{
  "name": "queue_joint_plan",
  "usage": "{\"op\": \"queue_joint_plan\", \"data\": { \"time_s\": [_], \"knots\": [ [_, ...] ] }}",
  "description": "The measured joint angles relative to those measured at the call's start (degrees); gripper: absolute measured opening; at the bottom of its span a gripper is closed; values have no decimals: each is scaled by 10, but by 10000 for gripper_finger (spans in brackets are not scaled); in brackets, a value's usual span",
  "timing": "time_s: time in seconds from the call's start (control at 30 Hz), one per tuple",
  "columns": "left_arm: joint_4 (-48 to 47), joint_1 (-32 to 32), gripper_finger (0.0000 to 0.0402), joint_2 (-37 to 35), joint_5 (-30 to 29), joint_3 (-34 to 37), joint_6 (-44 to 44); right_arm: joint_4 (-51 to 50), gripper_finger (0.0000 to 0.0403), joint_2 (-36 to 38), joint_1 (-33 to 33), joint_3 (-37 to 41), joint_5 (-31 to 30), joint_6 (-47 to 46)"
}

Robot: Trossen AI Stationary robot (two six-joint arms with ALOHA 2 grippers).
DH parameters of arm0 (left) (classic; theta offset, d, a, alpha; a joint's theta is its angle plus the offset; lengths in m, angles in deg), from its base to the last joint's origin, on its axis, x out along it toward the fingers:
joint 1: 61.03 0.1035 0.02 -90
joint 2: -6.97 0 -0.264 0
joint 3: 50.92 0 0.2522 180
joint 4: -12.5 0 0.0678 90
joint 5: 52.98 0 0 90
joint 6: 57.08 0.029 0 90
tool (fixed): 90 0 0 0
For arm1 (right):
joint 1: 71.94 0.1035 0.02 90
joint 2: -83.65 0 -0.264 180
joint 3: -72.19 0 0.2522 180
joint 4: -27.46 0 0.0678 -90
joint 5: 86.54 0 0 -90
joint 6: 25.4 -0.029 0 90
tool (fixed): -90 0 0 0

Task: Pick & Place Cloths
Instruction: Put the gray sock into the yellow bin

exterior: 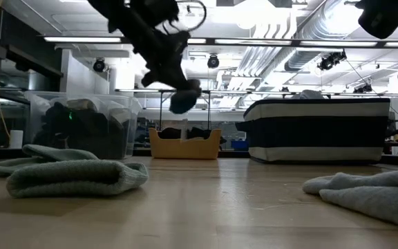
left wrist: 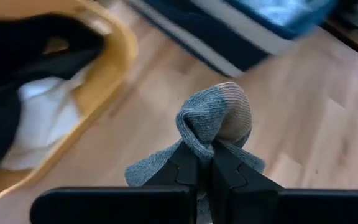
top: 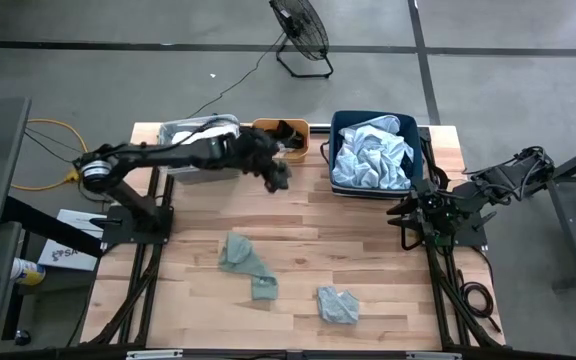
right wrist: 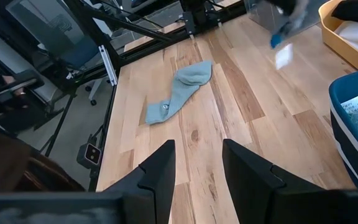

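Note:
My left gripper [top: 279,176] hangs above the table just in front of the orange bin [top: 281,137], shut on a small grey sock with a tan toe [left wrist: 215,117]. The low view shows that sock [exterior: 184,97] bunched up, well clear of the table. Two grey-green cloths lie flat on the wood, one [top: 245,264] left of centre and one [top: 336,305] by the near edge. My right gripper [right wrist: 196,167] is open, parked at the table's right edge [top: 409,216], touching nothing. My left gripper pinches the grey sock between its two fingers [left wrist: 185,163] at a bunched fold in its middle [left wrist: 205,144]. The sock is lifted clear of the table, with the tan toe end [left wrist: 236,112] sticking out past the fingertips and a grey end [left wrist: 143,173] drooping beside them.
Three bins line the far edge: a clear bin [top: 196,137] with dark cloths, the orange bin holding black and white cloths [left wrist: 39,112], and a navy bin [top: 415,135] heaped with pale blue cloth [top: 370,158]. Bare wood lies between the bins and the two lying cloths.

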Motion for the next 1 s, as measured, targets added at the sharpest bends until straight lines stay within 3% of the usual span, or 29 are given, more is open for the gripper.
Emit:
{"op": "queue_joint_plan", "data": {
  "time_s": [0.2, 0.63, 1.0],
  "knots": [
    [-52, 57, 3, 53, 2, -95, -6, 0, 124, 0, 0, 0, 0, 0],
    [-184, 138, 3, 201, -6, -306, 85, 0, 124, 0, 0, 0, 0, 0],
    [-218, 181, 3, 264, -55, -333, 275, 0, 124, 0, 0, 0, 0, 0]
  ]
}}
